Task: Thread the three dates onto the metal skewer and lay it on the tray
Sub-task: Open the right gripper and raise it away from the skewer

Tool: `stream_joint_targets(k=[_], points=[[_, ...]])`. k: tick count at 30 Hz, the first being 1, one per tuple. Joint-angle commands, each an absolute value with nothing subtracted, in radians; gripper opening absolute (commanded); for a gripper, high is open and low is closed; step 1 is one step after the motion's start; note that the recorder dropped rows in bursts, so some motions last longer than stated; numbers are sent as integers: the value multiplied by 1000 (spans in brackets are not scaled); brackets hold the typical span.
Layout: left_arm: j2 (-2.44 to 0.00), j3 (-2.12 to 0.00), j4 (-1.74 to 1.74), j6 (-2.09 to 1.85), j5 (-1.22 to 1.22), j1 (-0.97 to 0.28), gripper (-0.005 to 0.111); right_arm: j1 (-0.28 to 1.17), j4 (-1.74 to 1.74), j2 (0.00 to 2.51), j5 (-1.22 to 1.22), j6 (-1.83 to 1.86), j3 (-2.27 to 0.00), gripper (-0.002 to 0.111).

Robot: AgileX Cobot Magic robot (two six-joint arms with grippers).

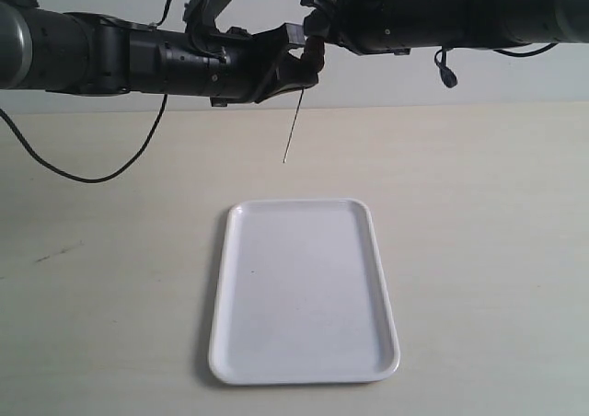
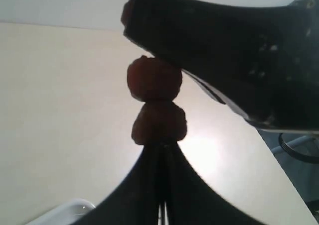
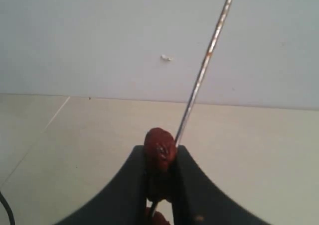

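High over the table both grippers meet. My left gripper point(image 1: 306, 72) point(image 2: 160, 145) is shut on the metal skewer point(image 1: 293, 126), whose thin grey rod hangs slanting down towards the table. Two dates point(image 2: 154, 79) point(image 2: 159, 124) sit stacked just beyond its fingertips. My right gripper point(image 1: 314, 35) point(image 3: 160, 158) is shut on a third date point(image 3: 160, 149); the skewer point(image 3: 205, 60) runs on past that date. Another date point(image 3: 158, 218) peeps out below the fingers. The white tray point(image 1: 304, 287) lies empty on the table, nearer than the grippers; its corner point(image 2: 70, 208) shows in the left wrist view.
The beige table point(image 1: 479, 204) stretches around the tray on all sides. A black cable point(image 1: 83, 172) loops from the left arm down to the table at the left. A pale wall stands behind.
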State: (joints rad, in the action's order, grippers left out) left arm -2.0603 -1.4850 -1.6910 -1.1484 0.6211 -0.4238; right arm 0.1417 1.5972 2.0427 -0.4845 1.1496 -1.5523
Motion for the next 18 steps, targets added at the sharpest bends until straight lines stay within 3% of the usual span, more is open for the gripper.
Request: stream_joint_targets(k=[1,13,18], points=[[-2060,-1500,-1675,-1104,599,-421,0,150,1578,2038,-524,1158,-1542,7],[-2060,-1500,-1577,-1062,604,-421,0,150,1576,2038,-524,1158,-1542,8],[-2060,-1500,-1571,-1062,609,-421,0,150,1569,2038,-524,1158,-1542,27]])
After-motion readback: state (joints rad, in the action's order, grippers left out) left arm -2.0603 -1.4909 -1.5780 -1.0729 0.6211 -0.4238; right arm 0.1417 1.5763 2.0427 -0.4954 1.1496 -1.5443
